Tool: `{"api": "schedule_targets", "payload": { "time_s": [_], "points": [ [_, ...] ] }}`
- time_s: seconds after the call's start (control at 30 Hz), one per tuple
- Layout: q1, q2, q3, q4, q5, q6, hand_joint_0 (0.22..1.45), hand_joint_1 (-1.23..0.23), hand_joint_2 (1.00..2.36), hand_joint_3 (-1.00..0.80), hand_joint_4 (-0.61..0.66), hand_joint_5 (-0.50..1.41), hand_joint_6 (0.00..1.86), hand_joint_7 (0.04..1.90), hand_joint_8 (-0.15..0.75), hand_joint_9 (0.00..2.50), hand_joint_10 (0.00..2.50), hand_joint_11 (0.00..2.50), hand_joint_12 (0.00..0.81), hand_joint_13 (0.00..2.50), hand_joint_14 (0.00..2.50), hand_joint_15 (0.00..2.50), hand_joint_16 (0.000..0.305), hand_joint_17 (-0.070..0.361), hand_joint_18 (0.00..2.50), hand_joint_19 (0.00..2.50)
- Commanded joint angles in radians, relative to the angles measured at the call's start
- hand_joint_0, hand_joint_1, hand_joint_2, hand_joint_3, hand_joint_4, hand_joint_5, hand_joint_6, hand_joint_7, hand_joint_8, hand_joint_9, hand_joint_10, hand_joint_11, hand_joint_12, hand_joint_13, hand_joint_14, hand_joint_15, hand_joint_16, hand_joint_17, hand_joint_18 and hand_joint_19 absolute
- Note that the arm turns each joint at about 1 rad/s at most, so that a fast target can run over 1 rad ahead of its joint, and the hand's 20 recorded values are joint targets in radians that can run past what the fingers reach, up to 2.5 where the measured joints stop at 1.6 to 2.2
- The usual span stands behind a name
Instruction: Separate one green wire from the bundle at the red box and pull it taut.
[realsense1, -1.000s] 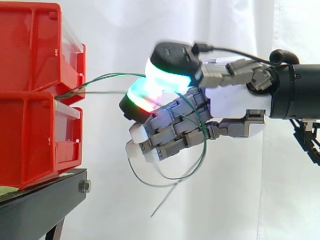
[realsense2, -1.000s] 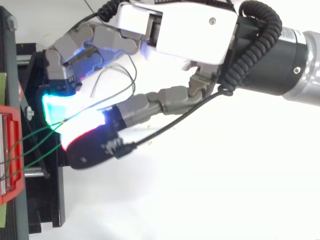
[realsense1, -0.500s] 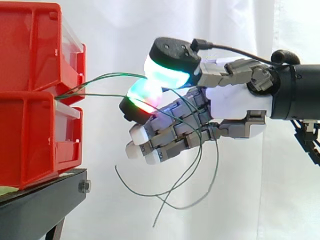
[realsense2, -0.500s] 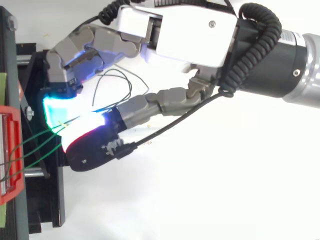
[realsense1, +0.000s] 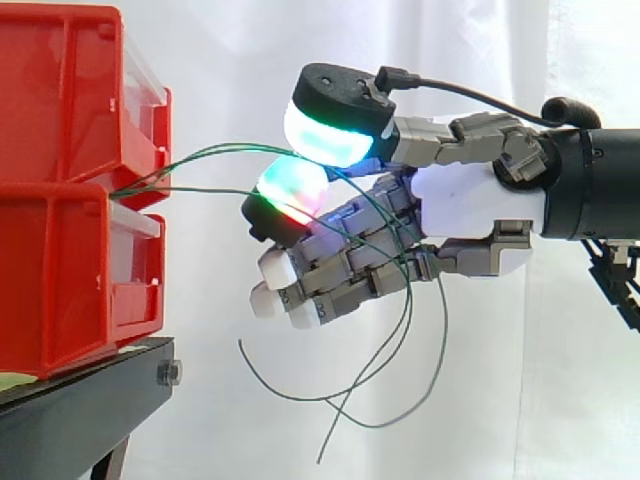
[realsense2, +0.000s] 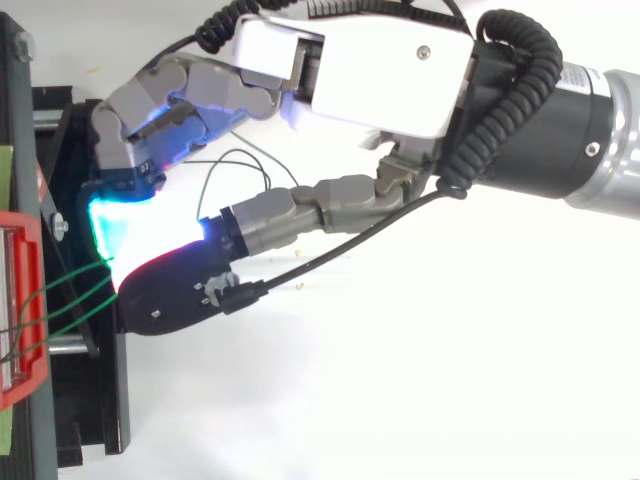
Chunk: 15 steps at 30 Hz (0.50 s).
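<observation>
Two red bins (realsense1: 65, 180) are stacked at the left, and thin green wires (realsense1: 200, 155) run from the gap between them to my hand (realsense1: 470, 200). The wires pass between the cyan-glowing thumb pad (realsense1: 335, 135) and a red-green glowing fingertip (realsense1: 288, 192), which close on them loosely. Behind that pinch the wires cross the curled fingers, and their loose ends (realsense1: 400, 405) hang below. From above, the hand (realsense2: 380, 70) reaches left toward the red box (realsense2: 18, 310), with the wires (realsense2: 70, 290) spanning the short gap. They hardly sag.
The bins stand on a black stand (realsense1: 80, 410), whose frame (realsense2: 95, 400) lies just under the fingertips. A white curtain hangs behind. To the right of and below the hand is free room.
The thumb pad has moved up slightly. The wires' loose ends have dropped lower and spread below the hand. The hand has barely shifted.
</observation>
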<state>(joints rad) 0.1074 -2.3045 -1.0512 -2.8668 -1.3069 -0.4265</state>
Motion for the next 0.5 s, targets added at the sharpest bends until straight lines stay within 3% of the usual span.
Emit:
{"api": "schedule_targets", "payload": {
  "time_s": [0.0,0.47],
  "points": [
    [0.0,0.0,-0.001,0.0,0.0,0.0,0.58,-0.69,1.01,-0.33,0.2,-0.17,0.89,1.1,0.311,0.84,0.01,0.57,0.346,0.6,0.01,0.28,0.045,0.101,0.49,0.29],
    [0.0,0.0,-0.001,-0.003,0.0,0.0,0.58,-0.83,1.0,-0.48,0.2,-0.18,0.9,1.06,0.303,0.81,0.01,0.57,0.346,0.6,0.01,0.26,0.047,0.106,0.55,0.27]
  ]
}}
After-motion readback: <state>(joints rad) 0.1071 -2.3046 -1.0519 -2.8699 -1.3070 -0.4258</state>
